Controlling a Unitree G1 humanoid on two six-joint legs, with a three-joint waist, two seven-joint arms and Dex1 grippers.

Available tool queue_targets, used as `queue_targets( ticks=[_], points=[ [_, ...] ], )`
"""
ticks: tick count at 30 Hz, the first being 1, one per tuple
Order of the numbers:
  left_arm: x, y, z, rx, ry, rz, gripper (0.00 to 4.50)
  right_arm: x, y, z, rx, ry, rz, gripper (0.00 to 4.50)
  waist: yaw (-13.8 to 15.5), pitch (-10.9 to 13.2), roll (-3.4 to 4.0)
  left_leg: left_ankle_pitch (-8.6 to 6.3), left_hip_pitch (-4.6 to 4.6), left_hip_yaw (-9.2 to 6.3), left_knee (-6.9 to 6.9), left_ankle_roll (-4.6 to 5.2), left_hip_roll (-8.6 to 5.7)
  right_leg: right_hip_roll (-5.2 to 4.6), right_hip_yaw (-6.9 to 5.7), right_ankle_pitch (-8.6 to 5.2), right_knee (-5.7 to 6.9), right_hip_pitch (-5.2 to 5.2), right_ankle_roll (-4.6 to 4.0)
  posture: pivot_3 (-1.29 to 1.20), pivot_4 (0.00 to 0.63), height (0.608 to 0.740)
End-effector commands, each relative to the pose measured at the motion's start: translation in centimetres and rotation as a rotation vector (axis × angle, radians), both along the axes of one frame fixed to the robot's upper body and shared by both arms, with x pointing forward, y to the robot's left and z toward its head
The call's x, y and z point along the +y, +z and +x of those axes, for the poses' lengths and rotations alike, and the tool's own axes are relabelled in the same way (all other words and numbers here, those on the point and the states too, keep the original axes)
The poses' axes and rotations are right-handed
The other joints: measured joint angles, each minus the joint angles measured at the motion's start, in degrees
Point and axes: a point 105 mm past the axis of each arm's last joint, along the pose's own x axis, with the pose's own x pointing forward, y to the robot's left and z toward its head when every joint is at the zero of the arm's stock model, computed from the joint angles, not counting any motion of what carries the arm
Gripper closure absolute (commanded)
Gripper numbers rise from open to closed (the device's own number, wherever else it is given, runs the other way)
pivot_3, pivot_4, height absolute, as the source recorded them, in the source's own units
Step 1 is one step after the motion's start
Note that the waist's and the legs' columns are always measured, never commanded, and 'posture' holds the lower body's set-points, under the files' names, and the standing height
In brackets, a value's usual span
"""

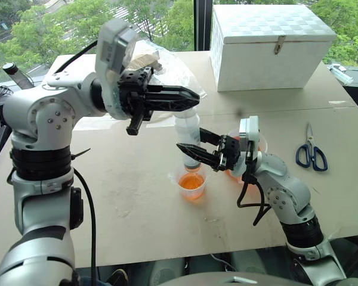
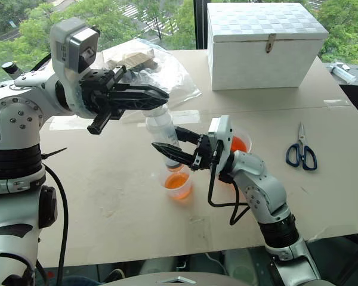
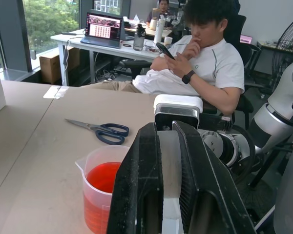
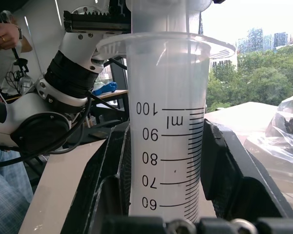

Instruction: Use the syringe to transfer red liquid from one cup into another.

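From my head, my right claw [image 1: 198, 150] clamps the barrel of the large clear plastic syringe [image 1: 188, 134], held upright with its tip over the small clear beaker of orange-red liquid [image 1: 192, 183] on the tan bench [image 1: 137, 196]. My left claw [image 1: 188, 95], arm raised and level, is shut on the white plunger above that beaker.

At my left wrist, the larger handled beaker [image 3: 100, 190] sits just beyond. At my right wrist, scale marks face me. A skewed push could tilt the syringe and spill.

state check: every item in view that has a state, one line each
syringe: upright over small beaker, gripped by both tools
left tool: shut on plunger
right tool: shut on barrel
small beaker: holds red liquid
large beaker: part full
white box: lid closed
scissors: closed, flat on table
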Motion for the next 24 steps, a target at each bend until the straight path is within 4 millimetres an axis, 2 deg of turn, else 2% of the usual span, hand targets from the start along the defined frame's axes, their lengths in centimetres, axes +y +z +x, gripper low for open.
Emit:
queue_targets(
  ticks=[1,11,15,19,21,24],
  points=[
    [-0.8,-0.8,-1.1,0.014,-0.064,0.037,4.46,-0.5,3.3,-0.5,-0.086,-0.008,0.101,3.02,0.0,0.0,0.0,0.0,0.0,0.0,0.0,0.0,0.0,0.0,0.0,0.0,0.0,0.0,0.0,0.0,0.15,0.74],
    [-1.2,-1.8,-1.3,0.053,-0.077,0.055,4.46,-0.5,4.5,-0.5,-0.092,-0.004,0.142,3.02,0.0,0.0,0.0,0.0,0.0,-0.01,0.0,0.0,0.0,0.0,0.0,0.0,0.0,0.0,0.0,0.0,0.15,0.74],
    [-1.3,-1.5,-1.2,0.056,-0.076,0.041,4.46,-0.5,4.3,-0.6,-0.088,0.003,0.134,3.02,0.0,0.0,0.0,0.0,0.0,-0.01,0.0,0.0,0.0,0.0,-0.01,0.0,0.0,0.0,0.0,0.0,0.15,0.74],
    [-1.2,-0.6,-0.9,0.046,-0.057,0.017,2.84,-0.5,3.9,-0.8,-0.08,0.007,0.124,3.02,0.1,0.0,-0.02,0.0,0.0,-0.01,0.0,0.0,0.0,0.0,-0.01,0.0,0.0,0.0,0.0,0.0,0.15,0.74],
    [-0.9,-0.1,-1.0,0.027,-0.053,0.01,1.86,-0.6,4.0,-0.9,-0.073,0.007,0.128,3.02,0.0,0.0,-0.02,0.0,0.0,-0.01,0.0,0.0,0.0,0.0,0.0,0.0,-0.01,0.0,0.0,0.0,0.15,0.74],
    [-0.3,0.8,-1.2,0.022,-0.055,-0.012,1.86,-0.8,4.2,-1.1,-0.054,0.013,0.147,3.02,-0.1,0.0,-0.02,0.0,0.0,-0.01,-0.01,0.0,0.0,0.0,0.0,0.0,0.0,-0.01,0.0,0.0,0.15,0.74]
  ],
)
